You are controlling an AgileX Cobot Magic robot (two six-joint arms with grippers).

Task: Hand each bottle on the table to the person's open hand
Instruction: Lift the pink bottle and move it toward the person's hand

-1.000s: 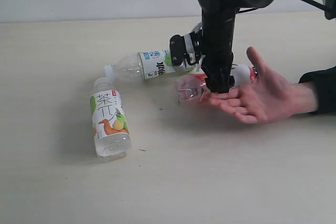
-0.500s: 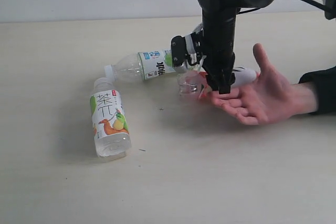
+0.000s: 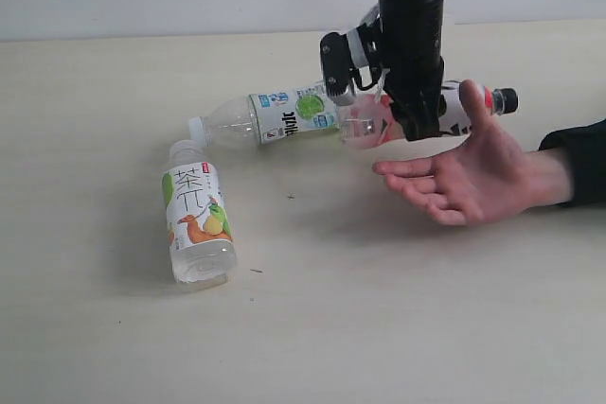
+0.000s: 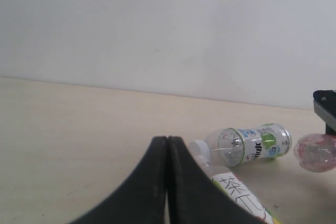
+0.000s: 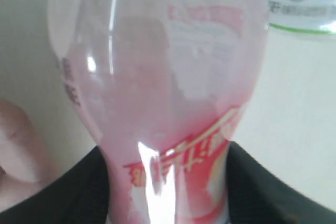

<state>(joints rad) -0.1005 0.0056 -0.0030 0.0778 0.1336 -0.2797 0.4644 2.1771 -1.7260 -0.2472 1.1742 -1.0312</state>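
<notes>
Jaws of the right gripper [image 3: 417,125] are clamped around the middle of the pink bottle [image 3: 365,126], holding it lying sideways off the table [image 3: 114,328], its black cap [image 3: 507,99] pointing away from the other bottles. It hangs just above the person's open hand [image 3: 464,175], whose palm faces up and whose thumb rises in front of the bottle's cap end; whether skin touches plastic cannot be told. The left gripper [image 4: 168,142] has its fingers pressed together on nothing. Behind, the lime-label bottle [image 3: 275,116] lies on its side on the table, its white cap nearly meeting the cap of the fruit-label bottle [image 3: 197,224], also lying flat.
</notes>
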